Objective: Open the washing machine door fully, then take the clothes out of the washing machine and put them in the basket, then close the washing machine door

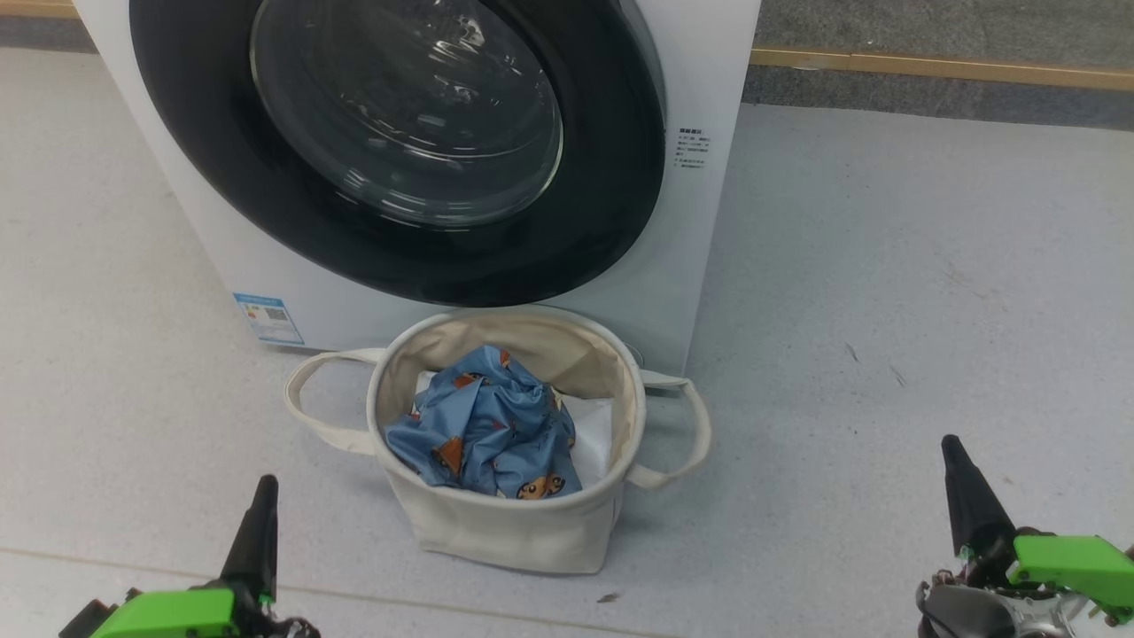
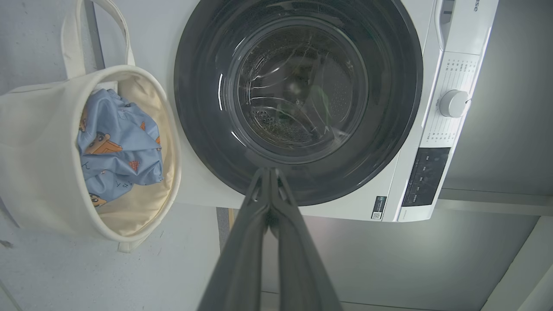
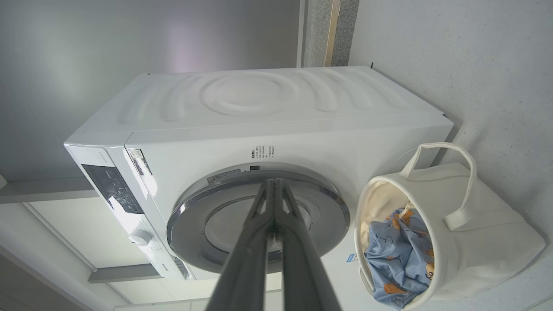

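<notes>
The clothes (image 1: 483, 425) lie crumpled inside the basket (image 1: 514, 532), which stands on the floor (image 1: 886, 310) just in front of the washing machine (image 1: 691, 266), under its door (image 1: 399, 257); a white sheet (image 1: 595, 439) shows beneath the clothes; the door sits shut, flush against the machine's front. The left tool (image 1: 264, 487) and the right tool (image 1: 950, 443) hang farther back from the machine than the basket, one to each side of it, well apart from basket and clothes alike. The floor is pale grey and speckled, with a few dark flecks; behind the machine a wooden strip (image 1: 930, 66) runs along the foot of a grey wall. Both tools point towards the machine; in each wrist view the two dark fingers (image 2: 242, 242) press together tip to tip, closed on nothing; bright green parts sit at the base of each tool in the head view.
</notes>
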{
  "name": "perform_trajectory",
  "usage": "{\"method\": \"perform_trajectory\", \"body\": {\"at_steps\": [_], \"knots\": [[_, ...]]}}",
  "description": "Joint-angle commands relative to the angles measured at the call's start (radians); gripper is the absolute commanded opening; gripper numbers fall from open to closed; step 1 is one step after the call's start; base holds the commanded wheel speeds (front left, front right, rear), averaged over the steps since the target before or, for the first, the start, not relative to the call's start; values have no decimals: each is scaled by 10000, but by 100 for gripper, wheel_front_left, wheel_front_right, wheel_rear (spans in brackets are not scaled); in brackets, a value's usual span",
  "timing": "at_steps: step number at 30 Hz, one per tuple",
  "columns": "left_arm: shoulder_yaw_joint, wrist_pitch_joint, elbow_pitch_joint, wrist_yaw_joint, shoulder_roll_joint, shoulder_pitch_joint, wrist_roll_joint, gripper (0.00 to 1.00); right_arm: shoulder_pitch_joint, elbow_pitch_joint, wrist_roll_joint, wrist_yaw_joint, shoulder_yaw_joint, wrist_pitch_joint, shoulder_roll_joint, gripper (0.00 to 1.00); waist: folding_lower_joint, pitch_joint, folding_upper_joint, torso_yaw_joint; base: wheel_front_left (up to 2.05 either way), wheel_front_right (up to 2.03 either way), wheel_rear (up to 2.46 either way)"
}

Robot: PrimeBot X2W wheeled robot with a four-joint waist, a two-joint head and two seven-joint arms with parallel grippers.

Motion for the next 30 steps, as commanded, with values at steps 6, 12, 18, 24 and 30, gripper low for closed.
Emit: {"method": "perform_trajectory", "body": {"at_steps": [6,12,18,24,30], "knots": [[380,63,-262,-71,32,-230,85,0,-219,-310,-123,29,155,93,-27,0,0,0,0,0,0,0,0],[393,73,-262,-71,23,-231,96,0,-221,-309,-136,29,139,105,-16,0,0,0,0,0,0,0,0],[405,83,-261,-71,14,-232,106,0,-222,-308,-148,29,125,117,-6,0,0,0,0,0,0,0,0],[414,90,-261,-71,8,-233,114,0,-223,-308,-158,29,113,126,2,0,0,0,0,0,0,0,0],[425,99,-260,-71,1,-234,122,0,-224,-307,-168,29,100,136,11,0,0,0,0,0,0,0,0]]}}
